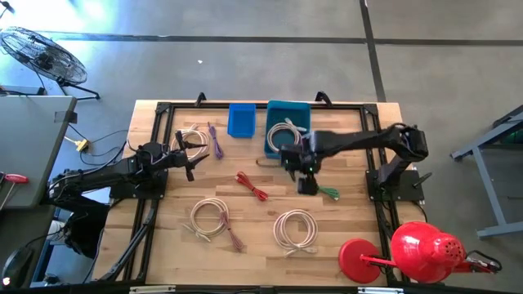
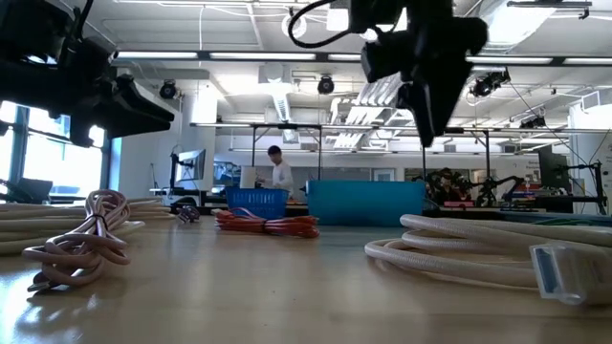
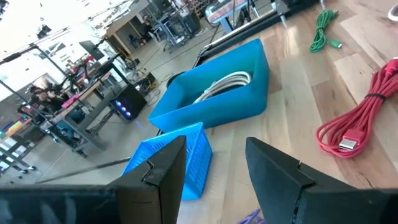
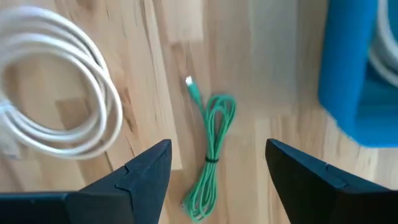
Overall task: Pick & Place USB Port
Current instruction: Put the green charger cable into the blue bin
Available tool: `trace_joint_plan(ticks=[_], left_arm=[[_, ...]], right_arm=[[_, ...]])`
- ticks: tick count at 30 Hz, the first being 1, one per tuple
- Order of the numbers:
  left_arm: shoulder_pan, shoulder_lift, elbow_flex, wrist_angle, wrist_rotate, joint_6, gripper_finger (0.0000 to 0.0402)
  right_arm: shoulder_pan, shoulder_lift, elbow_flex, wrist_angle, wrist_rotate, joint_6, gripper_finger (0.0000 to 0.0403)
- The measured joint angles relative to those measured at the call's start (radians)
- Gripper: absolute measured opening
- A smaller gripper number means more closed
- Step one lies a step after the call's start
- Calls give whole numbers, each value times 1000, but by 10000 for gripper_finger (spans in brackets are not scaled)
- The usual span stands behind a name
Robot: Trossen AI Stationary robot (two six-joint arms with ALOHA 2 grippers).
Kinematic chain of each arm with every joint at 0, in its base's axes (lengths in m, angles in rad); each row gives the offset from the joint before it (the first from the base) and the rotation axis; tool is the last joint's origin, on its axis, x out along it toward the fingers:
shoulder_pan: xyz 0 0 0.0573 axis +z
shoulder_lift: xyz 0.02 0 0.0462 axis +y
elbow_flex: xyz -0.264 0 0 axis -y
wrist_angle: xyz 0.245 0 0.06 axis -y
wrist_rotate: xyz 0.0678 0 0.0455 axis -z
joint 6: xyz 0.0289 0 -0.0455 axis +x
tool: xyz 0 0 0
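Note:
A small green cable [image 4: 211, 144] lies bundled on the wooden table, also visible in the high view [image 1: 329, 193]. My right gripper [image 4: 217, 150] is open and hovers above it, one finger on either side, touching nothing; the high view shows it [image 1: 307, 181] just left of the cable. The low view shows this gripper [image 2: 430, 115] well above the tabletop. A teal bin [image 1: 288, 129] holding a white coil stands at the far edge, beside a smaller blue basket [image 1: 242, 120]. My left gripper [image 1: 191, 162] waits open at the table's left, aimed toward the bins [image 3: 214, 144].
A red cable [image 1: 252, 186] lies mid-table. White coils rest near the front [image 1: 208, 219] [image 1: 296, 229] and at far left [image 1: 194, 139], next to a purple cable [image 1: 216, 140]. A red lamp-like object [image 1: 409, 249] sits at the near right corner. A person stands in the room beyond.

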State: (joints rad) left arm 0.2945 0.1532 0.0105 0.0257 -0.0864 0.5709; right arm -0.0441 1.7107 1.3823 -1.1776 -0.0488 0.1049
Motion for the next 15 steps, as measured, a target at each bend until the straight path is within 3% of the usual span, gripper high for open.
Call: trace_joint_plan(ticks=[6, 15], left_arm=[[0, 0, 0, -8, 50, -28, 163], [0, 0, 0, -18, 108, -83, 163]], right_arm=[[70, 0, -123, 68, 66, 104, 252], [84, 0, -328, 225, 31, 211, 252]])
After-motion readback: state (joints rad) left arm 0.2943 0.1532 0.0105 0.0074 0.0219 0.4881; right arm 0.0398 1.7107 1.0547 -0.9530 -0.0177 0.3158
